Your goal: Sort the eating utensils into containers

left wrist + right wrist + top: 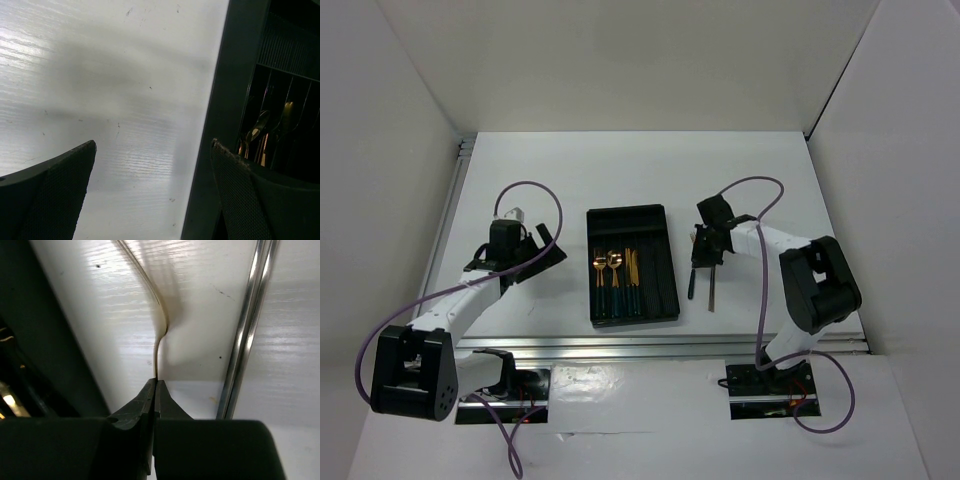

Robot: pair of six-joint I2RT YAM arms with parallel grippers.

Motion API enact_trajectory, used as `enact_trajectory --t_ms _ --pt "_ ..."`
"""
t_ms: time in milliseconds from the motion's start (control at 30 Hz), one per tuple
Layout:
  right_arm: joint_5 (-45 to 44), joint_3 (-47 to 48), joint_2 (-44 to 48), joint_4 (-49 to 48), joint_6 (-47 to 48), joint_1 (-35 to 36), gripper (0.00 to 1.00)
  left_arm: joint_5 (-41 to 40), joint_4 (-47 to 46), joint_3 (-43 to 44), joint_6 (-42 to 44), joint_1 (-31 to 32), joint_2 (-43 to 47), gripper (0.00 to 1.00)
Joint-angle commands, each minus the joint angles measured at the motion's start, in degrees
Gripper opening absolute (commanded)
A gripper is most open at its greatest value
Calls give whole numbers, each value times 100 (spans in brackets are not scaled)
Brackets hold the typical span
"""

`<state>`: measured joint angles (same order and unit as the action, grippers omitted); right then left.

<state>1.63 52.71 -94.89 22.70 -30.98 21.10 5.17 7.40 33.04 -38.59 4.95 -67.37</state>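
Note:
The black tray lies between the arms. Several gold-headed utensils with teal handles lie in its left compartments. My right gripper is low over the table just right of the tray. In the right wrist view the gripper is shut on the thin edge of a gold utensil; its dark handle points toward me. Two grey metal sticks lie on the table beside it and also show in the right wrist view. My left gripper is open and empty, left of the tray.
In the left wrist view the tray's left wall runs under the right fingertip, with gold spoons inside. White walls enclose the table. An aluminium rail runs along the near edge.

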Motion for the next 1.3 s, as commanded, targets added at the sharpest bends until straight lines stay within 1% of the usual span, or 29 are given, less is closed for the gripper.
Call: enact_trajectory --t_ms 0,100,167,233,267,367,433,533,633,700,767,867,967,1067,1200,1267 --pt "-224 493 425 577 101 51 0 -34 -116 194 159 -29 -13 100" --pt "-172 1056 795 797 338 200 0 19 -116 247 159 -29 -13 100" --pt "143 1415 858 798 461 280 0 19 -116 247 159 -29 -13 100" --pt "425 1602 929 571 462 429 0 19 -116 247 159 -29 -13 100" --pt "757 1654 929 465 383 491 0 19 -116 247 159 -29 -13 100" --pt "1346 1655 842 -53 199 833 0 19 -116 247 159 -29 -13 100" --pt "1480 1655 718 -256 -12 1140 0 19 -116 247 159 -29 40 100" --pt "1735 1655 280 -555 -154 1492 0 19 -116 247 159 -29 101 100" --pt "1797 1708 24 -670 -382 1764 0 19 -63 247 159 -29 102 100" --pt "1981 1708 -100 -968 -583 1879 0 19 -63 247 159 -29 154 100" --pt "2034 1515 -179 -1179 -750 2020 0 19 -63 247 159 -29 154 100" --pt "2157 1243 -179 -1565 -1181 2073 0 19 -63 194 159 -29 207 100" --pt "2271 918 -126 -2180 -1533 2073 0 19 -63 194 159 -29 207 100" --pt "2272 811 -126 -2323 -1761 2134 0 19 -63 194 159 -29 207 100" --pt "2219 758 -432 -2577 -1876 2188 0 19 -63 194 159 -29 207 100" --pt "2403 811 -556 -2673 -1947 2188 0 19 -63 142 159 -29 260 100"
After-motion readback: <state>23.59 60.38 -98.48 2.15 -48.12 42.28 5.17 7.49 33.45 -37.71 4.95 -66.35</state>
